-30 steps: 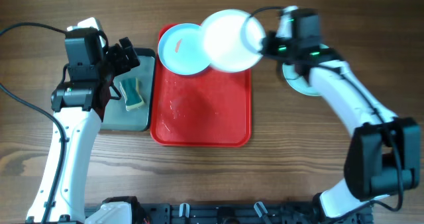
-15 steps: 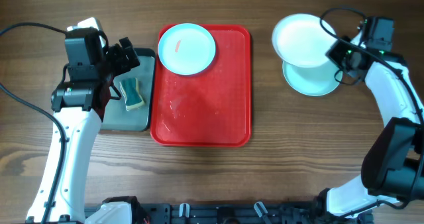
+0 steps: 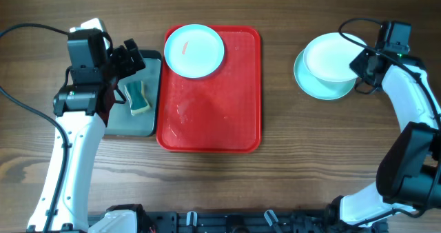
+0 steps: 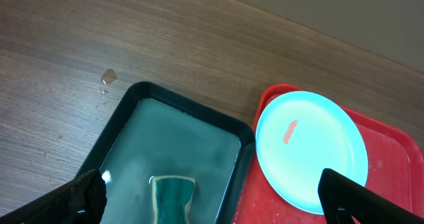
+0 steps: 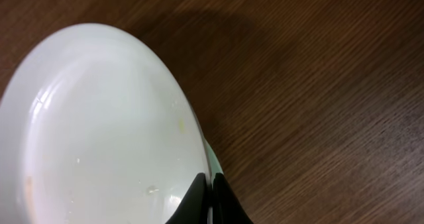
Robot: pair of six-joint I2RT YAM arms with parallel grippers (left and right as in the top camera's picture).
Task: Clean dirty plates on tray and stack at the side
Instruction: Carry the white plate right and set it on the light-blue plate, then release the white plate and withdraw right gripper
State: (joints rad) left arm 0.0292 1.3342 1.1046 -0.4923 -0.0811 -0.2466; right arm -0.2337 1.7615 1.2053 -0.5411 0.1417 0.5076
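Note:
The red tray lies mid-table with one pale turquoise plate, marked by a reddish smear, in its far left corner. To the right, on the bare table, sits a second turquoise plate. A white plate hangs tilted just over it, and my right gripper is shut on its right rim. In the right wrist view the fingers pinch the white plate at its edge, with a turquoise sliver below. My left gripper stands open above the pan, holding nothing. The smeared plate shows between its fingers.
A black-rimmed metal pan with water and a green sponge lies against the tray's left side; the sponge is under my left gripper. A small wet spot marks the wood beyond the pan.
My right arm has carried the white plate from the tray's far edge to the right and brought it down over the turquoise plate on the table. The left arm has not moved.

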